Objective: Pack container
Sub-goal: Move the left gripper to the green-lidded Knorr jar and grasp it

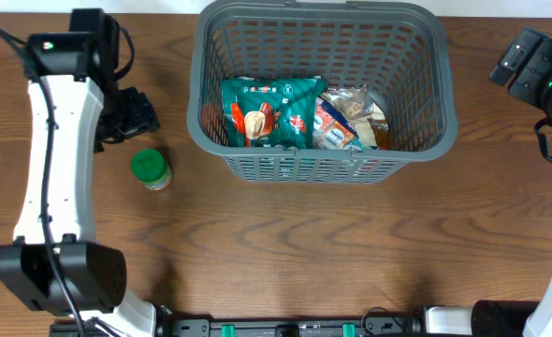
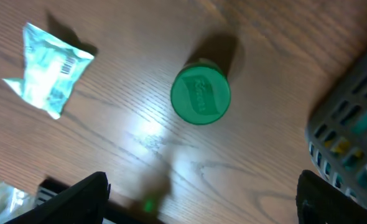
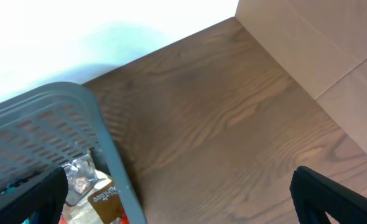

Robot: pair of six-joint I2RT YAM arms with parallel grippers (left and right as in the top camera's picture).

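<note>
Container (image 1: 416,140) centre-back on counter (image 1: 285,243), packets (image 1: 271,112) lying flat inside. Left tool (image 2: 202,205) spread wide, empty, aimed at upright green-lidded jar (image 2: 200,94) left of container: likely sized to clear lid for next pick. Right tool (image 3: 183,205) fully open, empty, parked right of container, off drop path.

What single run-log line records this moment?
left gripper open near green-lidded round jar | right gripper open, empty | dark grey plastic basket holds teal snack packet

Bright even light, glare on the table (image 2: 147,134) in the blurred left wrist view, wall (image 3: 78,31) blown white
</note>
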